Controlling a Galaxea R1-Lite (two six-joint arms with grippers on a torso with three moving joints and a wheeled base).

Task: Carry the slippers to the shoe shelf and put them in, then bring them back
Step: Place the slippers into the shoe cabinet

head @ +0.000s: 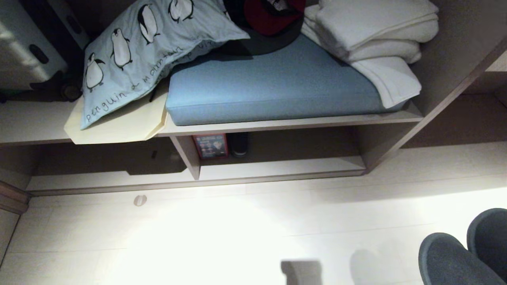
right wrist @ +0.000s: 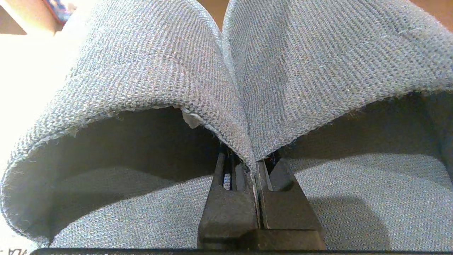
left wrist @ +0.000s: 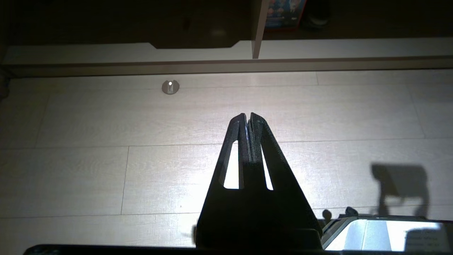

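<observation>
Right gripper [right wrist: 255, 166] is clamped tight on the touching inner edges of both slippers [right wrist: 226, 71], which hang together at the head view's lower right, above pale plank floor [head: 222, 237]. Left gripper [left wrist: 247, 118] is closed and empty over the floor. Risk: only thin woven fabric is pinched, so one soft grey-blue upper could slide free, or the toes catch the shoe shelf [head: 277, 168] lip or its slanted divider [head: 188, 156].
</observation>
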